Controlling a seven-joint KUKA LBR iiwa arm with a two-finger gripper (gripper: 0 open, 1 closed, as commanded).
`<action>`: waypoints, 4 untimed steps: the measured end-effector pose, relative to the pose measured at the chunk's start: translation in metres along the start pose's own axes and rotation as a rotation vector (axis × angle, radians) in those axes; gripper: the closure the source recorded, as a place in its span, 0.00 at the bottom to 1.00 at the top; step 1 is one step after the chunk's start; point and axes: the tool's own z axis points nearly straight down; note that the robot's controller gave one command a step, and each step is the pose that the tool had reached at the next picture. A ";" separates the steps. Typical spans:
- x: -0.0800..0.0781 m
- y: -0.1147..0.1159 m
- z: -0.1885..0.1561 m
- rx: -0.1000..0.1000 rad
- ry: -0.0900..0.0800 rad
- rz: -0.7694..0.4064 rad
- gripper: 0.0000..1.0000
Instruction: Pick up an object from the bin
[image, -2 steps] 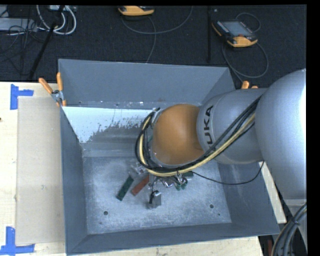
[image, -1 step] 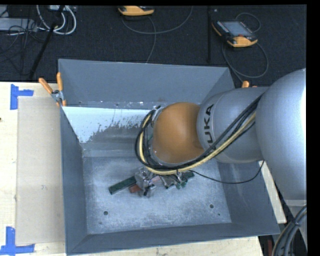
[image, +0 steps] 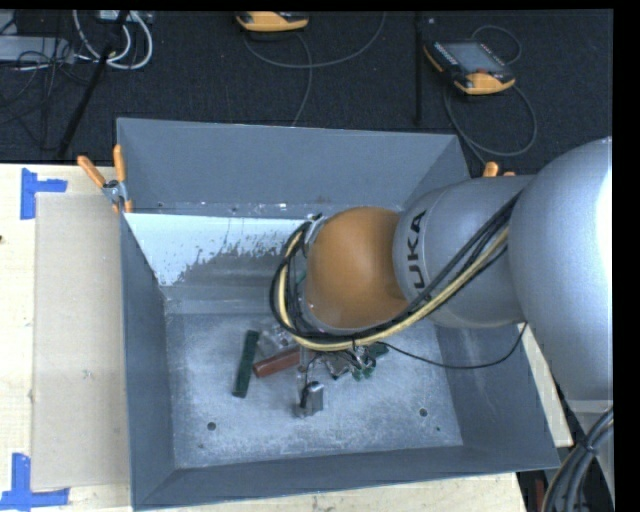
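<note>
Arm (image: 480, 260) above grey bin (image: 150, 400) | inside: tool (image: 311, 398), brown bar (image: 274, 367), green bar (image: 245, 364)

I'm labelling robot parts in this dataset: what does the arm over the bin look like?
The arm is thick, rounded and silver-grey, with black KUKA lettering on one link. A glossy orange-brown dome cover sits at its wrist. Black and yellow cables loop around that cover and run back along the arm.
</note>
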 end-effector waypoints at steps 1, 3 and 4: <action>0.000 0.000 0.000 0.000 0.001 0.001 1.00; 0.106 -0.174 -0.073 -0.008 0.006 -0.074 1.00; 0.129 -0.236 -0.063 0.001 0.002 -0.244 1.00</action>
